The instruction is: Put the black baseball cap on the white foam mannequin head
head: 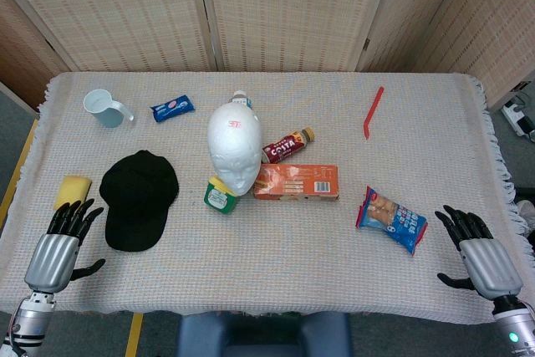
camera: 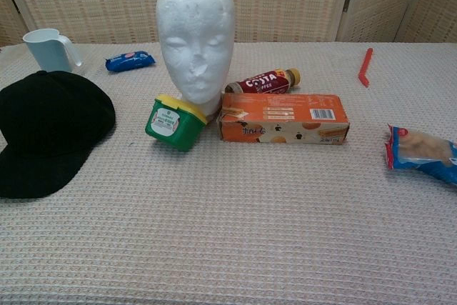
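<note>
White woven tablecloth [head: 276, 248], left hand [head: 60, 244] and right hand [head: 478, 250] spread empty at near edge, black cap [head: 138, 198] beside mannequin head [head: 235, 148].

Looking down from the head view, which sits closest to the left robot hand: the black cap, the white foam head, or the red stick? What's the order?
From the left robot hand:
1. Black cap, just beside it, to its right.
2. White foam head, mid-table.
3. Red stick, far right corner.

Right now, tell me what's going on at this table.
Nothing is held yet. The left hand and right hand hover open over the table's near corners. The black baseball cap lies flat beside the left hand, untouched. The white foam mannequin head stands bare mid-table, among snack packs.
</note>
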Motion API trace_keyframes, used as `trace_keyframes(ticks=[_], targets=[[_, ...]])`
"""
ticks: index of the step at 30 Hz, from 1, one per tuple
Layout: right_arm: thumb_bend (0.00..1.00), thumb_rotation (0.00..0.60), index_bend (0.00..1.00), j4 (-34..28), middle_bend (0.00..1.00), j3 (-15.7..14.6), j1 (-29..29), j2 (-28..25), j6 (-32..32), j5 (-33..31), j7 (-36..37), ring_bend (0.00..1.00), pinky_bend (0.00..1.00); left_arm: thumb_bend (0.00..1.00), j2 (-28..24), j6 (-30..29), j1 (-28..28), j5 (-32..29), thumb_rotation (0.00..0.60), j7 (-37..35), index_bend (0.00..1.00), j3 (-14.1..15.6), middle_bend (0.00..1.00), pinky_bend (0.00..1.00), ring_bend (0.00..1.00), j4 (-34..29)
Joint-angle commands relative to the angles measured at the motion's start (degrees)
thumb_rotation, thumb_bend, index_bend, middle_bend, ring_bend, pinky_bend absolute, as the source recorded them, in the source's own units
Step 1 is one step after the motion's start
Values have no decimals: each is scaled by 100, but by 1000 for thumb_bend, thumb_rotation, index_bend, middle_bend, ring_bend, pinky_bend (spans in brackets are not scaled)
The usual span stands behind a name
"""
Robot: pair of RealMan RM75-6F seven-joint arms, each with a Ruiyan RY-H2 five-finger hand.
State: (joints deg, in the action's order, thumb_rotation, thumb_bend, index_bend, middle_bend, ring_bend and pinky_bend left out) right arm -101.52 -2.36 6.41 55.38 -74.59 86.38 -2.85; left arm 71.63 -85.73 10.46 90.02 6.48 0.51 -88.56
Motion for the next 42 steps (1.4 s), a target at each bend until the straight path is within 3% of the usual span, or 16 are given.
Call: trace_keyframes(ticks=[1, 6, 8, 10, 15, 17, 20, 25, 32, 37, 42], targets=[[31, 600, 0, -3, 0, 6, 10, 2, 15, -7, 4, 0, 0, 77, 32, 18, -16, -2, 600, 43, 159, -1, 77, 86, 0, 2], [33, 600, 0, -18, 0, -2, -9, -27, -32, 37, 34, 0, 0, 78, 174, 14, -33, 316, 600, -73, 128, 175, 66, 100, 0, 85], [33, 600, 0, -25, 0, 3, -30, -41, -88, 59, 57, 0, 0, 77, 354, -73, -47, 619, 600, -215, 127, 312, 121, 169, 42, 317], [33, 600, 0, -36, 0, 5, -47, -40, -121, 63, 44, 0, 0, 77, 848, -479, -117, 1080, 600, -345, 145, 388, 290, 339, 190, 1007], [36, 600, 0, -87, 0, -25, -34, -8, -95, 139, -33, 0, 0, 103, 1879, -1147, -103, 1671, 600, -1143, 232, 449, 905, 871, 774, 2660], [36, 600, 0, -88, 0, -26, -18, 4, -70, 147, -55, 0, 0, 124, 2151, -1158, -40, 1680, 600, -1471, 275, 442, 992, 973, 909, 3159], [34, 600, 0, -64, 0, -16, 17, 25, 0, 113, -67, 0, 0, 137, 2465, -1086, 2, 1621, 600, -1694, 328, 444, 1000, 1000, 995, 3847], [35, 600, 0, -70, 0, -5, 61, 37, 107, 25, -126, 0, 0, 154, 2952, -1053, -22, 1492, 600, -2071, 330, 466, 1000, 1000, 1000, 4840], [35, 600, 0, -106, 0, -18, 96, 57, 181, 13, -223, 0, 0, 241, 3675, -1253, 4, 1168, 600, -2012, 327, 191, 1000, 1000, 1000, 6241], [36, 600, 0, -121, 0, -22, 125, 53, 246, -23, -239, 0, 0, 298, 4021, -1337, 53, 1067, 600, -1900, 366, 163, 1000, 1000, 1000, 7070], [35, 600, 0, -134, 0, -21, 122, 44, 232, -26, -245, 0, 0, 312, 4145, -1264, 43, 1007, 600, -1997, 388, 233, 1000, 1000, 1000, 7427]])
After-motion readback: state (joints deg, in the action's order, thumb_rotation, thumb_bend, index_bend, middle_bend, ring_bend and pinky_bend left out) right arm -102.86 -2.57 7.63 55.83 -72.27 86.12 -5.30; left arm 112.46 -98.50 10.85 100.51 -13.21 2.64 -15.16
